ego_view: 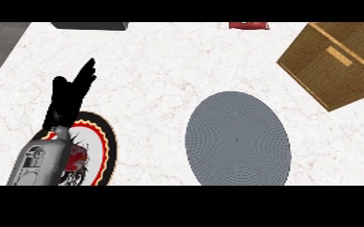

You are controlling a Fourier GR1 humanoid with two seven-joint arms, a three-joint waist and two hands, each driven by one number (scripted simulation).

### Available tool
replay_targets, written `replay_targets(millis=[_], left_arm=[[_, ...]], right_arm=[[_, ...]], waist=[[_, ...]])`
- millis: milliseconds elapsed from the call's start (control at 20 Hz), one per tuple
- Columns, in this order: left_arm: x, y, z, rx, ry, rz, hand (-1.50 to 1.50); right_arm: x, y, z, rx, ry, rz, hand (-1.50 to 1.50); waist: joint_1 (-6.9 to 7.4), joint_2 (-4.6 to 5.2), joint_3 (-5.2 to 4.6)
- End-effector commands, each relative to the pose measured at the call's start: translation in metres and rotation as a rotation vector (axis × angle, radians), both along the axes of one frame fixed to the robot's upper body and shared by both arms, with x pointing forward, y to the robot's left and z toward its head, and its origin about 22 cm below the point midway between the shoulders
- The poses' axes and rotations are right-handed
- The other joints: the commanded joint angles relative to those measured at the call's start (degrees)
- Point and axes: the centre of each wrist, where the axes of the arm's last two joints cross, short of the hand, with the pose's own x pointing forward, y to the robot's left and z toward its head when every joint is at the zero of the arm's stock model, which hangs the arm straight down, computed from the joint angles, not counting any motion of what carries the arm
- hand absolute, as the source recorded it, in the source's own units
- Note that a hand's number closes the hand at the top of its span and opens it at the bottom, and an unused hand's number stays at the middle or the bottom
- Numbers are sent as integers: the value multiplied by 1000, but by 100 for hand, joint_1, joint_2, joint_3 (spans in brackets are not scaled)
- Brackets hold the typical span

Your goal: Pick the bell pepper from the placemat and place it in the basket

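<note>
A round grey placemat [238, 139] lies on the white marble counter, right of centre, with nothing on it. No bell pepper shows on the mat. A small red thing [249, 25] sits at the far edge, cut off by the view's top; I cannot tell what it is. The brown woven basket [316, 65] stands at the upper right, partly out of view. My left hand [66, 101] rests open at the left, fingers pointing up, well away from mat and basket. My right hand shows nowhere.
A round plate [107, 146] with a red, yellow and black rim lies under my left forearm at the lower left. A dark flat object [91, 26] lies at the far left edge. The counter's left corner ends near a grey strip [10, 36].
</note>
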Motion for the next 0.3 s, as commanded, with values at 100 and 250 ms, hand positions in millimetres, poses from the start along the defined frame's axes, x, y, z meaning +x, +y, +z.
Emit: replay_targets(millis=[100, 250], left_arm=[[2, 11, -1, 8, -9, 5, 0], [-2, -6, 1, -4, -19, -3, 0]], right_arm=[[-56, -57, 10, 101, 1, -88, -150], [-89, -82, 13, 97, 15, -89, -150]], waist=[[22, 39, 13], [36, 45, 31]])
